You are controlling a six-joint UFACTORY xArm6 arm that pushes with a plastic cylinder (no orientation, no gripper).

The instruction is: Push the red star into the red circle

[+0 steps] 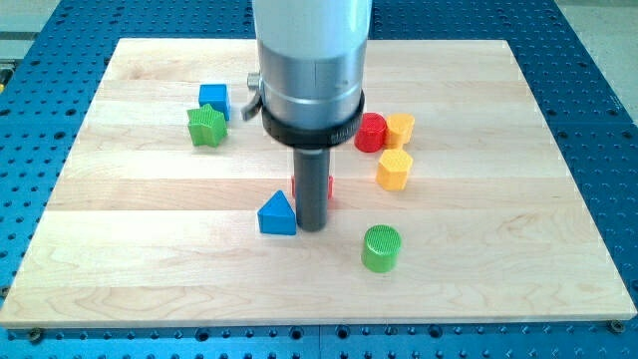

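Note:
The red star is mostly hidden behind my rod; only small red bits show at the rod's left and right sides near the board's middle. The red circle is a red cylinder up and to the right, touching a yellow block. My tip rests on the board just below the red star, with the blue triangle touching or almost touching it on the left.
A second yellow block lies below the red circle. A green cylinder sits lower right of my tip. A blue cube and a green star sit at the upper left. The wooden board lies on a blue perforated table.

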